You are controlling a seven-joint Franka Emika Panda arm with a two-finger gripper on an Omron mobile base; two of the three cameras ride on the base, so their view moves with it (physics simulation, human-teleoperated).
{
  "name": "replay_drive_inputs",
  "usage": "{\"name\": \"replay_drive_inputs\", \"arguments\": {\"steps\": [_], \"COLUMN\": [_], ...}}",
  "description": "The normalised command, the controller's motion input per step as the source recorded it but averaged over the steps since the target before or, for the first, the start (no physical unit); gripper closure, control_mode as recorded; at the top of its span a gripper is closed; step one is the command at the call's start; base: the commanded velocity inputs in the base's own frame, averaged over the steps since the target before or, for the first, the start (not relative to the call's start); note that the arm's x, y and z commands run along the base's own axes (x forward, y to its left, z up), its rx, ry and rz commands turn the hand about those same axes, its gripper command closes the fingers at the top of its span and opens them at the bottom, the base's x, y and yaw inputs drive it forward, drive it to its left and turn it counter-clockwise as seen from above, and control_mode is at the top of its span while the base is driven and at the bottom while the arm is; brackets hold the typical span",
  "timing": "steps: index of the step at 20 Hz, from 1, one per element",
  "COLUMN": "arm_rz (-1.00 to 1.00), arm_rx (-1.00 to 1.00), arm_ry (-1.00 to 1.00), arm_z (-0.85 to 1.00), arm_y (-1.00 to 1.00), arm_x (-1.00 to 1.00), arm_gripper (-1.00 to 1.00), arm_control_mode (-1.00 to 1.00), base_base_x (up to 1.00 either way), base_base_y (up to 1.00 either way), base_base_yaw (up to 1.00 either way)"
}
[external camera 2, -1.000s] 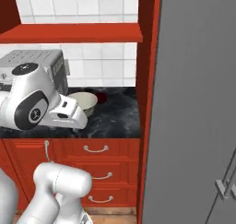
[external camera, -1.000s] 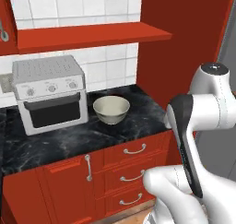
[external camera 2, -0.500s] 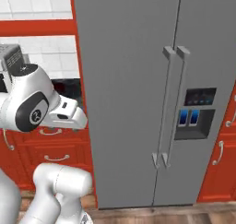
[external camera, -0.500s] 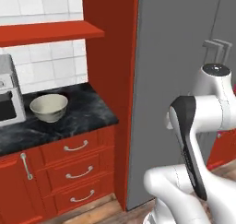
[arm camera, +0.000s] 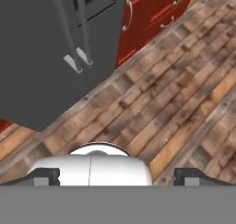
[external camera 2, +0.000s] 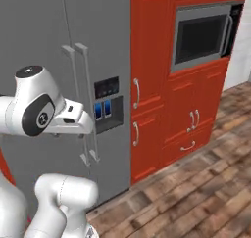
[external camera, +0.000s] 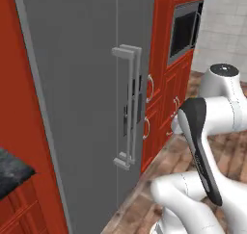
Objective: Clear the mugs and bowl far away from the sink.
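Gripper [arm camera: 117, 177]: two small dark finger tips [arm camera: 46, 176] at the bottom of the hand view, set wide apart, nothing between them; aimed down at the floor.

Refrigerator [external camera: 87, 84]: tall, flat grey double doors, matte finish, long axis upright. Paired vertical bar handles [external camera: 128, 108] in silver, meeting at the centre seam. A dark dispenser panel with two blue lit squares [external camera 2: 108, 102] sits on one door in the right base view.

Cabinets [external camera 2: 152, 85]: red, glossy, panelled fronts with curved silver pulls; they stand just beside the refrigerator, touching its side. Doors above, drawers low down.

Built-in oven [external camera 2: 201, 36]: dark glass front in a grey frame, set into the red cabinet column, with an upright bar handle at its edge.

Floor [arm camera: 175, 94]: wooden planks, brown tones varied, visible grain, boards laid in staggered rows.

Countertop [external camera: 12, 173]: a corner of black speckled stone at the lower left of the left base view, over a red cabinet front.

Wall [external camera: 224, 31]: pale tile beyond the oven column.
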Motion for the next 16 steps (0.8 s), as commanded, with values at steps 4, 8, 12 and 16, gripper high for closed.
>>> {"name": "replay_drive_inputs", "arguments": {"steps": [4, 8, 12, 16], "arm_rz": [0.0, 0.0, 0.0, 0.0], "arm_rx": [0.0, 0.0, 0.0, 0.0], "arm_ry": [0.0, 0.0, 0.0, 0.0], "arm_z": [0.0, 0.0, 0.0, 0.0], "arm_y": [0.0, 0.0, 0.0, 0.0], "arm_x": [0.0, 0.0, 0.0, 0.0], "arm_gripper": [-1.0, -1.0, -1.0, -1.0], "arm_control_mode": [1.0, 1.0, 1.0, 1.0], "base_base_x": [0.0, 0.0, 0.0, 0.0], "base_base_y": [0.0, 0.0, 0.0, 0.0], "base_base_yaw": [-1.0, -1.0, -1.0, -1.0]}}
